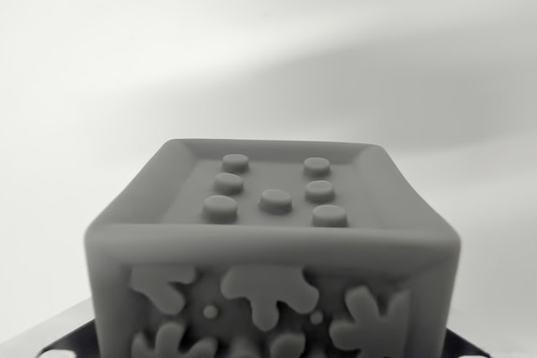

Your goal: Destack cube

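Note:
A grey cube (273,249) fills the lower middle of the wrist view, very close to the camera. Its top face has a raised rim and several round studs (275,200). Its near face carries raised splat-shaped blobs and small dots. Dark slivers at the bottom corners, one on the wrist view's left (71,343) and one on its right (466,348), look like parts of my gripper (268,355) flanking the cube. The frame does not show whether they touch the cube's sides. What lies under the cube is hidden.
Behind the cube is a plain pale surface (268,48) with a soft diagonal shadow band across it. No other object shows.

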Controlling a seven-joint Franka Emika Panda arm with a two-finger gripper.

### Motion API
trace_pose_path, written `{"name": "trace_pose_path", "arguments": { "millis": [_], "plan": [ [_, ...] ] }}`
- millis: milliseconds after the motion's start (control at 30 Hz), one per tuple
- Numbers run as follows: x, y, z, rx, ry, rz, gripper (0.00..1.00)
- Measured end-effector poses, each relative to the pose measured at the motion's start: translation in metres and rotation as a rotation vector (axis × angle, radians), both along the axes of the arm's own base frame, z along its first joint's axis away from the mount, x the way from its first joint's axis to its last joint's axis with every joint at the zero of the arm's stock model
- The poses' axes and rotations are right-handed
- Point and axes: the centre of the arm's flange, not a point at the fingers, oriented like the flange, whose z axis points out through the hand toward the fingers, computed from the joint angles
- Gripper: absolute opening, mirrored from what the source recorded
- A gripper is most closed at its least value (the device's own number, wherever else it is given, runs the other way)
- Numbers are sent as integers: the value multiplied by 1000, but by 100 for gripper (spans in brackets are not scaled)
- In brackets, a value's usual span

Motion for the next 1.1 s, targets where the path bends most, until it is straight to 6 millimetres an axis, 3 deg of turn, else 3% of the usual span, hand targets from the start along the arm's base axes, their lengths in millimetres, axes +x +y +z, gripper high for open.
{"name": "trace_pose_path", "arguments": {
  "millis": [1100],
  "plan": [
    [-1,-1,-81,-1,-2,-2,0]
  ]
}}
